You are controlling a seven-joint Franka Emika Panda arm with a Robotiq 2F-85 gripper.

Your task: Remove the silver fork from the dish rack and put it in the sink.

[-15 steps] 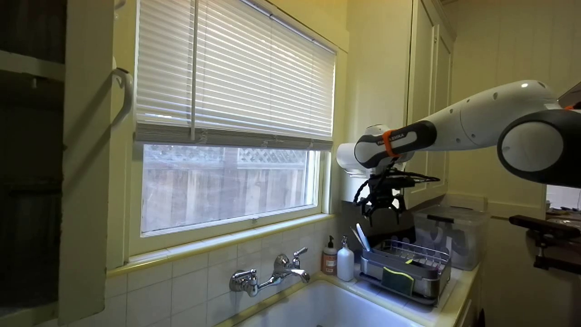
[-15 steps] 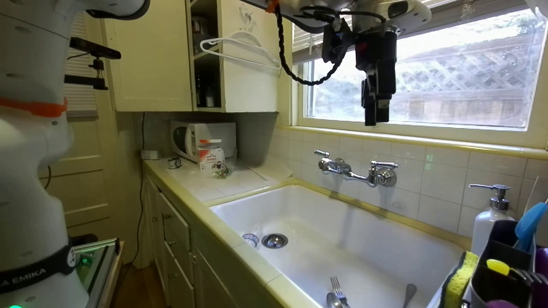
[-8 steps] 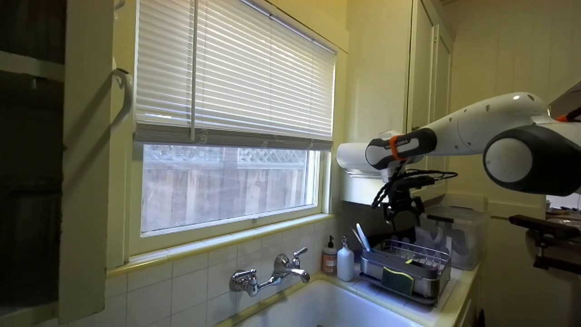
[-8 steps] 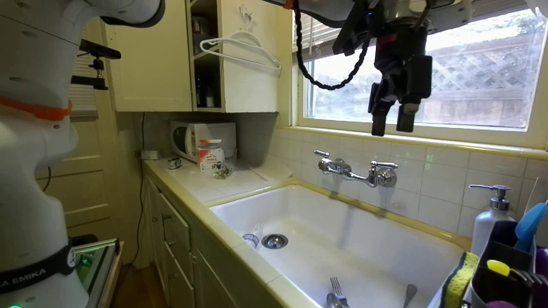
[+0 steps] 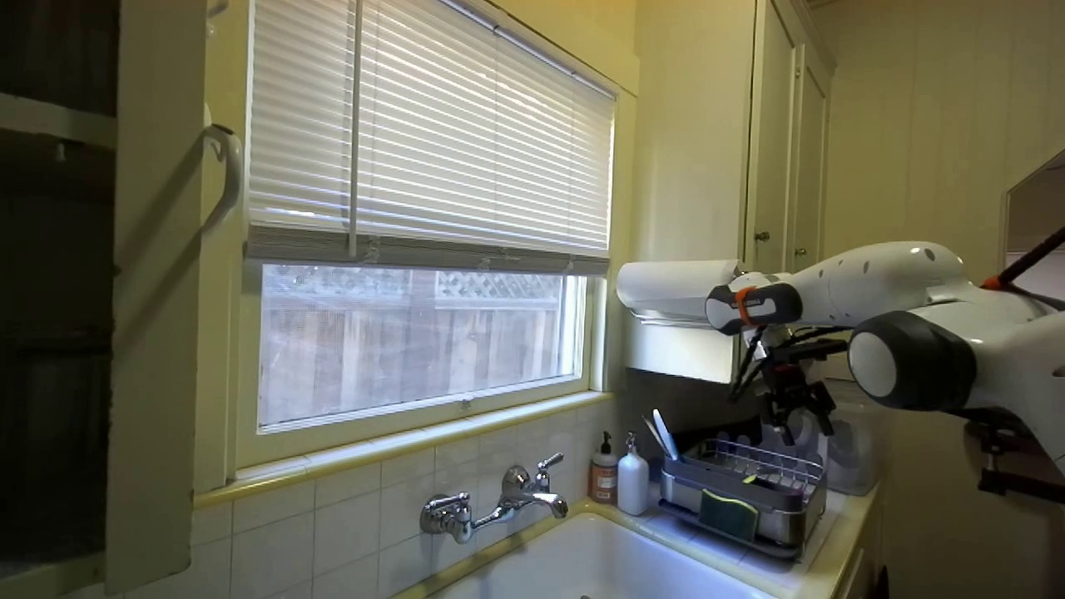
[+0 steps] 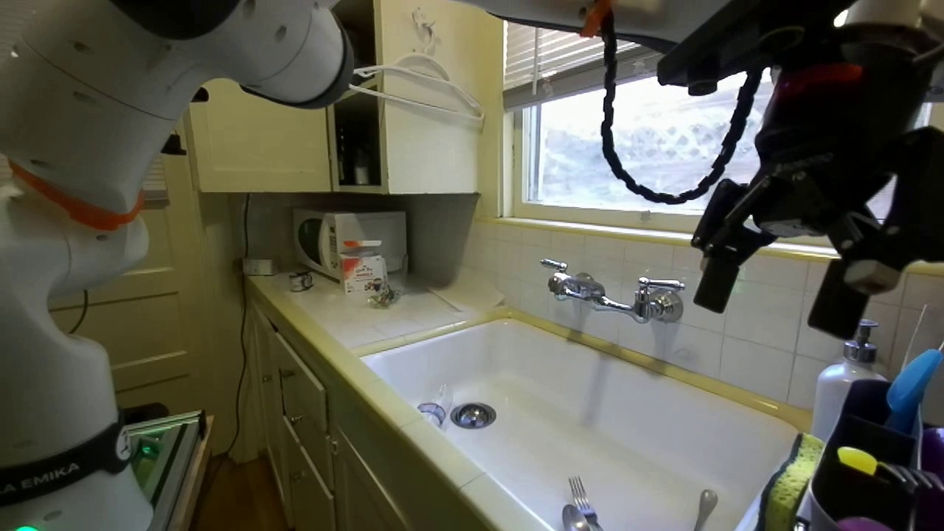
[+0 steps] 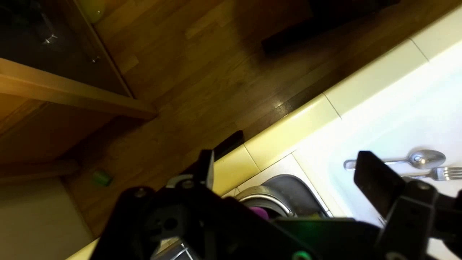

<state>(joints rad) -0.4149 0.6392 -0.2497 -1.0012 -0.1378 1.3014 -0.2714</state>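
In exterior view, gripper (image 5: pixel 809 434) seen above dish rack (image 5: pixel 697 480). In exterior view, gripper spread apart, nothing clamped; fork (image 6: pixel 913 478) stood in rack, removal and transfer judged undone. In wrist view, second fork (image 7: pixel 437 174) and spoon (image 7: pixel 422 159) already laid in sink (image 7: pixel 404 126).

Yellow wall (image 5: pixel 940 125), bright window (image 5: pixel 416 349) (blinds (image 5: pixel 441 133) partway down) — wooden floor (image 7: pixel 202 72).

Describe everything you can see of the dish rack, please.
The dish rack is low and rectangular, with what looks like dark grey plastic, silvery metal panels and wire rails. It stands upright on the tiled counter beside the sink. A sponge, green and yellow, rests against its side. Its dark compartments hold a blue utensil, a yellow one and a fork, its tines showing.
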